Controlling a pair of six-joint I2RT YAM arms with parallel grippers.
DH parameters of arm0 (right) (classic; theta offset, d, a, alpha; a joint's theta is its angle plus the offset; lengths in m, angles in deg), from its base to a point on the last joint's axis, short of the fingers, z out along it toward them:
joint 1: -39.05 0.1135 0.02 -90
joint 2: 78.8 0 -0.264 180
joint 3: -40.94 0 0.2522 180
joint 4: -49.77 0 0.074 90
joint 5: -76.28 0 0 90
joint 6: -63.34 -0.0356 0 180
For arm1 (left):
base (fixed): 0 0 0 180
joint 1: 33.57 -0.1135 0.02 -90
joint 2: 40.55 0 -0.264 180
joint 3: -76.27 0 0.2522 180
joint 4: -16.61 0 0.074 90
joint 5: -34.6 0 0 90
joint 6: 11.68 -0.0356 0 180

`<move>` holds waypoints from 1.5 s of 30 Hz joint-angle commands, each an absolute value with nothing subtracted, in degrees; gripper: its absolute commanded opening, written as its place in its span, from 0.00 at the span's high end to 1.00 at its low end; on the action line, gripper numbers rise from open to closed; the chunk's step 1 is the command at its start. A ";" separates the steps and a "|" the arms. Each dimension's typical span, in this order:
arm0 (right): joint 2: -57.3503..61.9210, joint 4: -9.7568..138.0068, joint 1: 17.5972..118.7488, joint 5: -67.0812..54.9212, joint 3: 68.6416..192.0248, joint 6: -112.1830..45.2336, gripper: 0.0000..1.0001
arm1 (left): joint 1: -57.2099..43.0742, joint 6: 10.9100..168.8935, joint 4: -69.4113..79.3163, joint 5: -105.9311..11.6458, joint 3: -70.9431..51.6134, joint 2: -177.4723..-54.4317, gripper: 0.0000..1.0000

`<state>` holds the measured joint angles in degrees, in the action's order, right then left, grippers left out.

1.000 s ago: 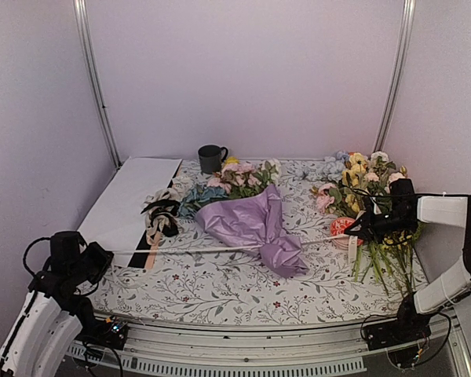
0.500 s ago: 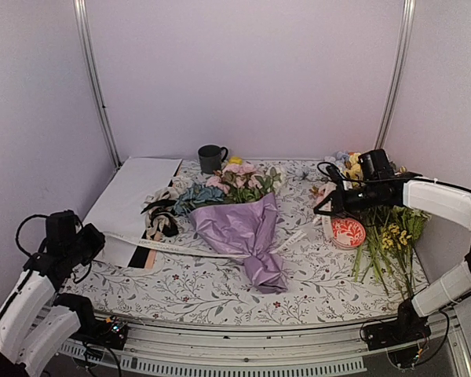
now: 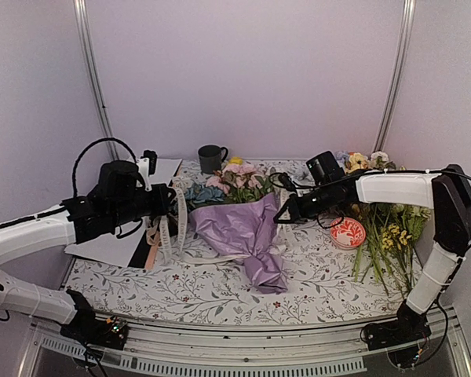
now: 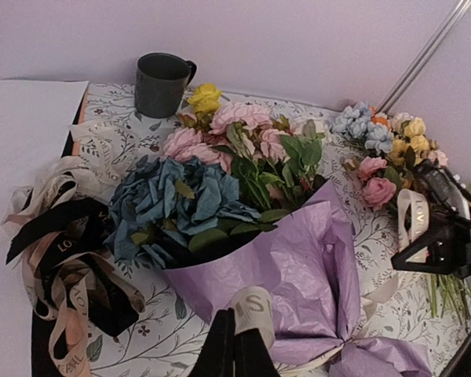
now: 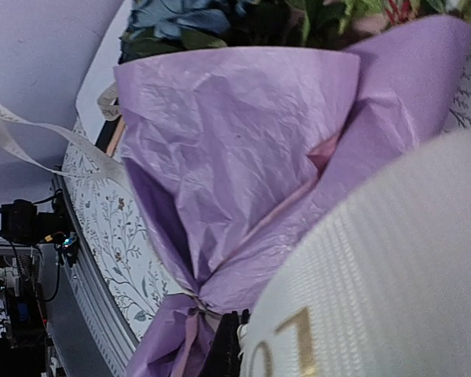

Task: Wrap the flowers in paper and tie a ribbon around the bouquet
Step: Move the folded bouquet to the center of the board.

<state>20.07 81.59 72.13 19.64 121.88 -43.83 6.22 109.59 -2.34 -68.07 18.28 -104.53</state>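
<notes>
Your left gripper [image 4: 234,347] is clenched on one end of the ribbon [image 4: 252,309]. Your right gripper [image 3: 285,210] is pinching the other end. The bouquet [image 3: 239,229] lies between them. Its paper [image 4: 298,267] sits just ahead of the left fingers, and the flowers [image 4: 220,169] fan out beyond, toward the mug [image 4: 160,83].

Back wall [image 3: 243,71] is plain, pale lilac-white; left side wall [image 3: 31,86] & right side wall [image 3: 451,78] have the same colour. In the back corners stand two metal poles, left pole [image 3: 94,78] & right pole [image 3: 395,75], each leaning a little outward twd. the top. The table has a white cloth [image 3: 220,287] w/ small flower-and-twig print. Along the near edge runs a grey metal rail [image 3: 243,349]. Light is soft & even.
</notes>
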 commanded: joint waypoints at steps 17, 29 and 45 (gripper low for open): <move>25.60 71.29 92.53 35.42 117.73 -47.47 1.00 | 7.92 96.71 0.87 -63.97 15.98 -107.60 1.00; 14.25 79.25 83.97 28.73 115.79 -45.42 0.97 | 9.04 91.79 -1.98 -56.72 13.78 -99.86 1.00; 1.63 92.70 68.43 7.19 109.06 -49.76 0.38 | 22.66 82.27 -5.30 -51.99 2.54 -97.31 1.00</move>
<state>5.91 87.01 68.08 15.32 106.88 -49.21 19.58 86.20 -3.92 -53.01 5.67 -96.58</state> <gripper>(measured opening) 0.569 0.004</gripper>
